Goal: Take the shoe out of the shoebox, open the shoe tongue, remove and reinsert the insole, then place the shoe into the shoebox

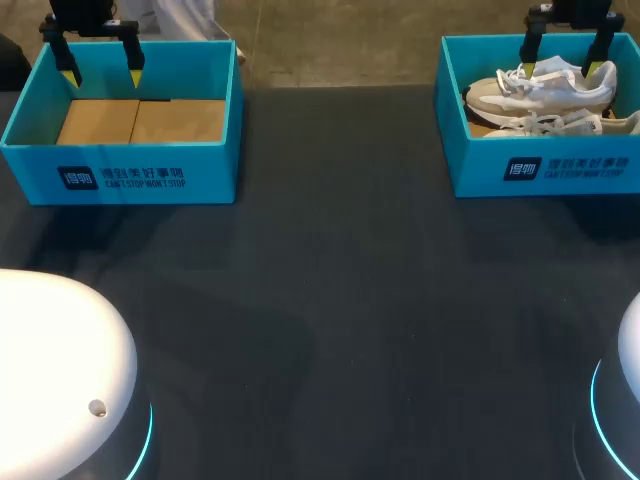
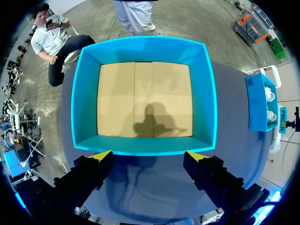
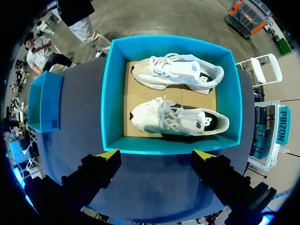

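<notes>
Two white and cream sneakers with white laces and dark toe tips are lying side by side on the brown cardboard floor of the right shoebox [image 3: 112, 93], a bright blue open box sitting at the far right of the dark counter [image 1: 330, 300]. The far shoe [image 3: 176, 72] is resting along the box's back wall and the near shoe [image 3: 178, 119] along its front wall, both with toes pointing toward the left shoebox [image 1: 120, 175], a matching blue box standing well apart at the far left of the counter and showing only its cardboard floor. From the head view the front wall of the right shoebox [image 1: 540, 165] is covering most of the near shoe, the box is running off the view's edge, and the gripper fingers are crossing in front of the far shoe. Whether the shoes are standing flat or leaning is hard to tell. Both arms are mostly out of sight, with only their grippers and rounded white parts showing. The right gripper [image 3: 155, 154] is hanging above the right shoebox, pointing down, its yellow-tipped fingers spread wide and gripping nothing. The left gripper [image 2: 149, 157] is hovering the same way over the left shoebox, fingers wide apart with nothing between them.
</notes>
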Action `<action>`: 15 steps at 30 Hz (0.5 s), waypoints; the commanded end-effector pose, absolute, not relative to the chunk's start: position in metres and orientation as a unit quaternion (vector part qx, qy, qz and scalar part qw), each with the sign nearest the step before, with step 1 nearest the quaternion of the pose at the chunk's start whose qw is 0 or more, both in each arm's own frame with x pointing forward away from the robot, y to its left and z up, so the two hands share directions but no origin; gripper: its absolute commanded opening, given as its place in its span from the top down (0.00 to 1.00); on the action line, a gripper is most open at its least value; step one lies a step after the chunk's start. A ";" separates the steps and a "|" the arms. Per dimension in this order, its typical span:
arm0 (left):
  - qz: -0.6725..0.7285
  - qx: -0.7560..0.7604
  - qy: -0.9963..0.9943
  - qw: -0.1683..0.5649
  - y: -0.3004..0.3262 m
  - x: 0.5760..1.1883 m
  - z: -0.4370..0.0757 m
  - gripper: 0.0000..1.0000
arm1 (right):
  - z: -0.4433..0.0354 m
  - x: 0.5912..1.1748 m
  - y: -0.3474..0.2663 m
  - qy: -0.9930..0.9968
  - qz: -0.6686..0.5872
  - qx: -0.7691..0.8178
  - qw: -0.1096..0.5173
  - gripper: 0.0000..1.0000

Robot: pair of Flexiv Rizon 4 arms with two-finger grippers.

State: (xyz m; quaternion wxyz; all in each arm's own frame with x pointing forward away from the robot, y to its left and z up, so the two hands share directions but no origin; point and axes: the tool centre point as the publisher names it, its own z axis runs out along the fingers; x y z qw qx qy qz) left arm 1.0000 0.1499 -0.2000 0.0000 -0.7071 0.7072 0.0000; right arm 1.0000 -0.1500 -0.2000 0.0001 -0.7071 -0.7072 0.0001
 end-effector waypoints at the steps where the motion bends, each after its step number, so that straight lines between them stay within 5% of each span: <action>1: 0.000 -0.707 0.707 0.000 0.150 1.000 -0.200 0.00 | -0.200 1.000 -0.150 -0.707 0.000 -0.707 0.000 0.00; 15: 0.000 -0.707 0.707 0.000 0.150 1.000 -0.200 0.00 | -0.201 1.000 -0.151 -0.705 0.002 -0.710 -0.003 0.00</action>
